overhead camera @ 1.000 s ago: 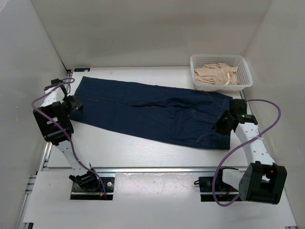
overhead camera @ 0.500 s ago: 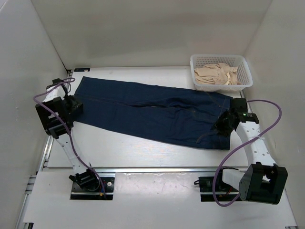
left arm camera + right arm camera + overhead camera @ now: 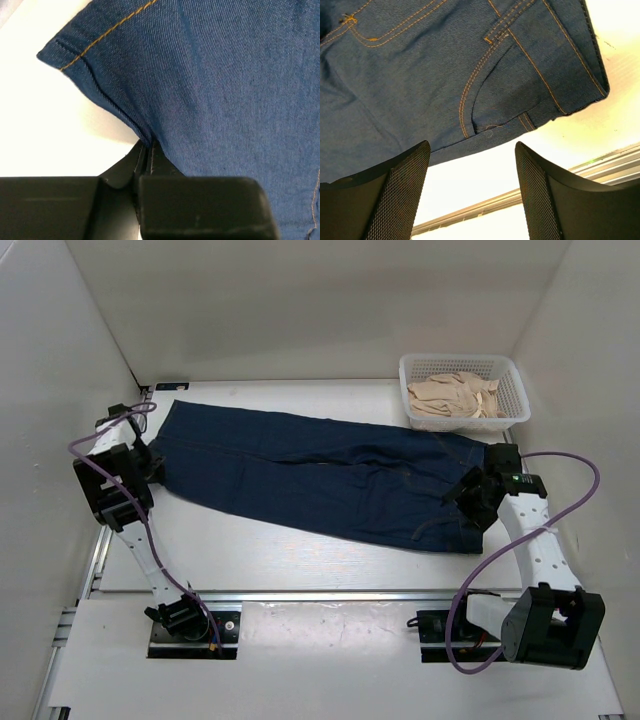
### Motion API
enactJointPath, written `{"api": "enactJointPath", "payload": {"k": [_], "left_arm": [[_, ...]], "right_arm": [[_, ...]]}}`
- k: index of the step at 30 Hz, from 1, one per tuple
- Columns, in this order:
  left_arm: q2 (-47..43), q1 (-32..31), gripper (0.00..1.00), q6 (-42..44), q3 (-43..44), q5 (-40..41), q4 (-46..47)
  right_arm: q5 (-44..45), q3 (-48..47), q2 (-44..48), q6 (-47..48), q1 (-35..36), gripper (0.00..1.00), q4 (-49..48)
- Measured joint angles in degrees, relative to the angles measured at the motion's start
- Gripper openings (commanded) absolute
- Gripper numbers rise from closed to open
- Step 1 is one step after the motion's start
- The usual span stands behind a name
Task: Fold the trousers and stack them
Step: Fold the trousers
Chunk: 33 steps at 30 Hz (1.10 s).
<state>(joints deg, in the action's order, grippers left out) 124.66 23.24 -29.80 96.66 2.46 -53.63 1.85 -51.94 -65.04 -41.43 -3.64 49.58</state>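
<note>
- You have one pair of dark navy jeans [image 3: 320,475].
- You have one white plastic basket [image 3: 455,359].
- You have one heap of beige cloth [image 3: 452,398].
- You have two grippers: left gripper [image 3: 147,150], right gripper [image 3: 471,147].

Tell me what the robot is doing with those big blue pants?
Two robot arms are getting the jeans ready to fold. They lie spread flat on the table. The left gripper is pinched shut on a leg hem corner. The right gripper hovers over the pocket end, fingers open, holding nothing.
</note>
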Motion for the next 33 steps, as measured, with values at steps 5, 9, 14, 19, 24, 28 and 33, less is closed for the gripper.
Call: {"api": "enactJointPath", "payload": {"k": [5, 9, 14, 19, 24, 28, 33], "left_arm": [[-5.4, 0.0, 0.1, 0.3, -3.5, -0.4, 0.2], [-11.8, -0.2, 0.1, 0.6, -5.2, -0.5, 0.1], [-16.5, -1.1, 0.1, 0.9, -5.2, -0.5, 0.2], [-16.9, -1.7, 0.1, 0.9, -5.3, -0.8, 0.1], [-16.9, -1.7, 0.1, 1.0, -5.2, -1.2, 0.1], [-16.9, -1.7, 0.1, 1.0, -5.2, -1.5, 0.1], [-16.9, -1.7, 0.1, 1.0, -5.2, -1.9, 0.0]], "right_arm": [[0.7, 3.7, 2.3, -0.5, -0.4, 0.7, 0.1], [-4.1, 10.6, 2.1, -0.6, -1.2, 0.66, -1.6], [-9.9, 24.0, 5.6, -3.4, -1.2, 0.67, -4.9], [-10.3, 26.4, 9.6, -5.2, -1.4, 0.63, -7.4], [-9.7, 24.4, 2.8, -6.3, -1.6, 0.6, -11.6], [-9.8, 23.3, -0.5, -6.9, -2.0, 0.29, -15.1], [-7.7, 20.7, -4.0, -7.0, -2.0, 0.0, -16.3]]}}
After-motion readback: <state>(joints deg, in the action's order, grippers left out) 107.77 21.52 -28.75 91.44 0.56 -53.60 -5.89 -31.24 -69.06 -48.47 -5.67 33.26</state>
